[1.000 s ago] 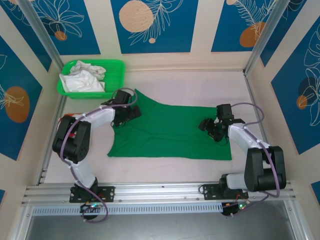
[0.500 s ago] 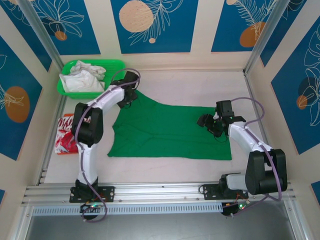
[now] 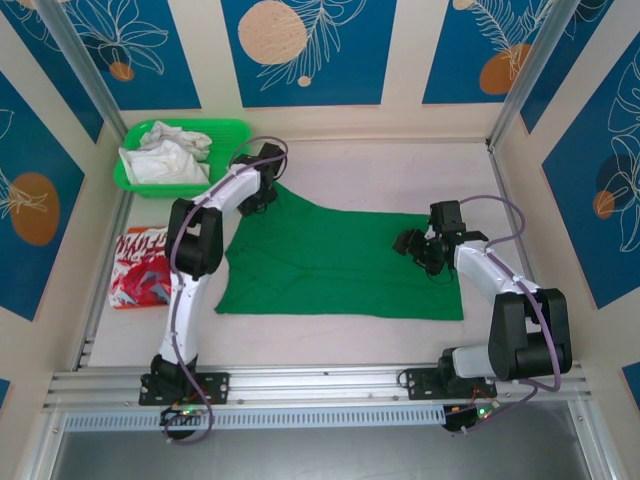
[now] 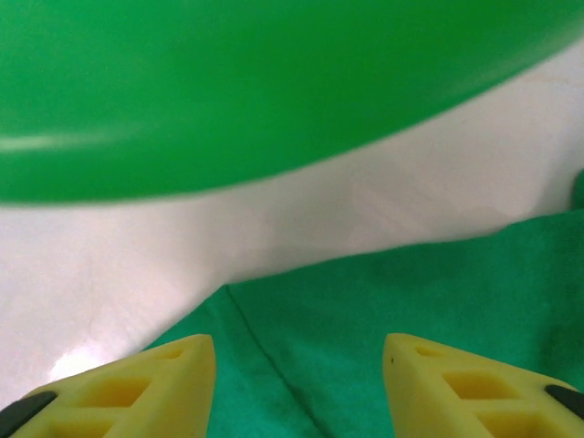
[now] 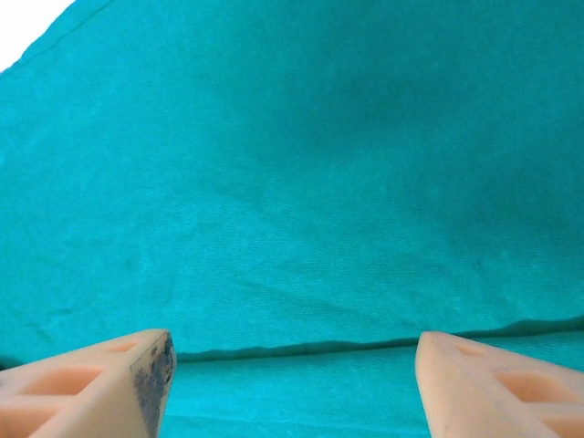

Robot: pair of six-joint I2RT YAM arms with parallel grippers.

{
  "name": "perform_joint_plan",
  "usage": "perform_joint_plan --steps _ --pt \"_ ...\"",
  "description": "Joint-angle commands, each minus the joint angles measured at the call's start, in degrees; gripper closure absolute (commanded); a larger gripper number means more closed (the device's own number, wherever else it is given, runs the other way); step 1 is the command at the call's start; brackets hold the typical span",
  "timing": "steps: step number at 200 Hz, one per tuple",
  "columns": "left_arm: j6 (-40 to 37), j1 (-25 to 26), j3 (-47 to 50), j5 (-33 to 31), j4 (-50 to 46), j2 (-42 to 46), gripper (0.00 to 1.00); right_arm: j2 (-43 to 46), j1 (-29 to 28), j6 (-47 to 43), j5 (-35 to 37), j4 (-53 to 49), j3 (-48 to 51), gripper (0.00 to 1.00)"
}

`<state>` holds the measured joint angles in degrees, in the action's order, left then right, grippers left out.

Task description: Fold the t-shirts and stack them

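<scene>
The green t-shirt (image 3: 340,268) lies spread flat in the middle of the table (image 3: 400,170), its cloth smooth apart from a few soft creases and one corner drawn out toward the far left. The red t-shirt (image 3: 140,268), with white printed lettering, sits folded flat at the table's left edge, well apart from the green one.

The left gripper (image 3: 258,195) hangs over that far-left corner of the green shirt. In its wrist view the yellow fingers (image 4: 173,370) stand wide apart with only cloth and bare table between them, so it holds nothing. The right gripper (image 3: 412,246) is low over the shirt's right side. Its wrist view shows pale fingers (image 5: 119,374) also spread wide above a seam or folded edge, gripping nothing.

By my reading, the step in hand is the first fold of the green shirt, with both arms settling onto grasp points. The next move calls for each pair of fingers to drop onto the cloth's edge, pinch a single layer and carry it across together. An uneven lift would likely skew the fold.

Counted: two t-shirts, one green and one red, and two arms. One green basket (image 3: 170,187) sits in the far left corner and holds white cloths (image 3: 165,155); I cannot tell how many.
</scene>
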<state>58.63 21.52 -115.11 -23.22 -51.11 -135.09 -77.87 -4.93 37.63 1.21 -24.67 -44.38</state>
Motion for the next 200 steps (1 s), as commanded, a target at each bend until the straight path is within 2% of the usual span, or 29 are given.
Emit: perform_joint_plan --steps 1,96,159,200 --pt "0.88 -0.07 -3.22 -0.88 -3.99 -2.48 0.49 -0.19 -0.26 -0.89 -0.86 0.30 0.52 0.29" --pt "1.94 -0.95 -3.81 1.70 -4.13 -5.55 0.59 0.32 -0.08 -0.80 -0.53 0.20 1.29 0.29" --pt "-1.70 1.15 -3.50 -3.54 -3.34 -0.66 0.51 0.19 0.08 0.05 -0.48 1.85 1.94 0.29" --pt "-2.91 2.20 -3.54 -4.06 -2.05 2.61 0.43 -7.06 0.36 0.69 -0.75 7.01 -2.45 0.29"
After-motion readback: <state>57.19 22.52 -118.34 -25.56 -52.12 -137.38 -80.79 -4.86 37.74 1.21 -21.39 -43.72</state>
